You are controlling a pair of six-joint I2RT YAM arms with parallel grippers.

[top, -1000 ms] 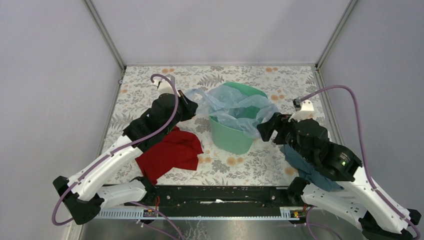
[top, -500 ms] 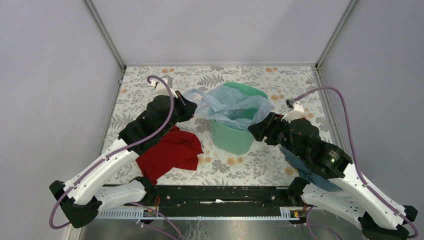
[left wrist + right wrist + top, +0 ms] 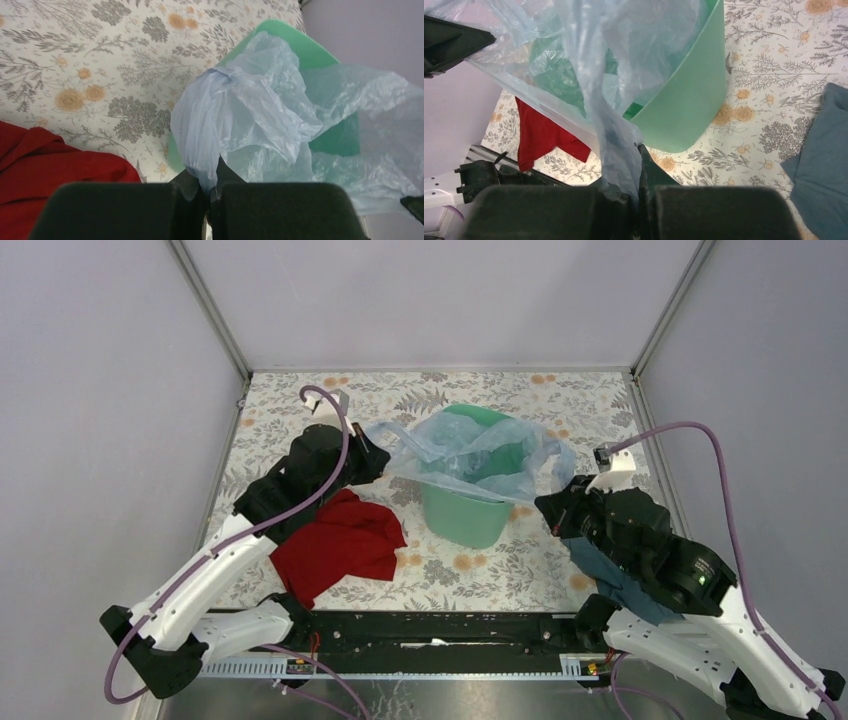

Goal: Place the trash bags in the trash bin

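Observation:
The mint-green trash bin point(image 3: 462, 518) stands mid-table on the floral cloth. A pale blue, see-through trash bag point(image 3: 482, 452) lies spread over its rim, partly inside. My left gripper point(image 3: 378, 458) is shut on the bag's left edge, beside the bin's left rim. My right gripper point(image 3: 553, 506) is shut on the bag's right edge, off the bin's right side. In the left wrist view a bunched fold of the bag point(image 3: 235, 115) runs into the left gripper point(image 3: 209, 182), with the bin point(image 3: 305, 50) behind. The right wrist view shows the bag point(image 3: 616, 120) pinched in the right gripper point(image 3: 636, 172), with the bin point(image 3: 689, 105) beyond.
A red cloth point(image 3: 340, 545) lies left of the bin, under my left arm. A blue-grey cloth point(image 3: 612, 578) lies on the right beneath my right arm. Grey walls close in the table on three sides. A black rail point(image 3: 440, 625) runs along the near edge.
My right gripper has closed on the bag's right edge and drawn it rightward, stretching the bag wider over the bin. The left gripper has kept its hold, almost still.

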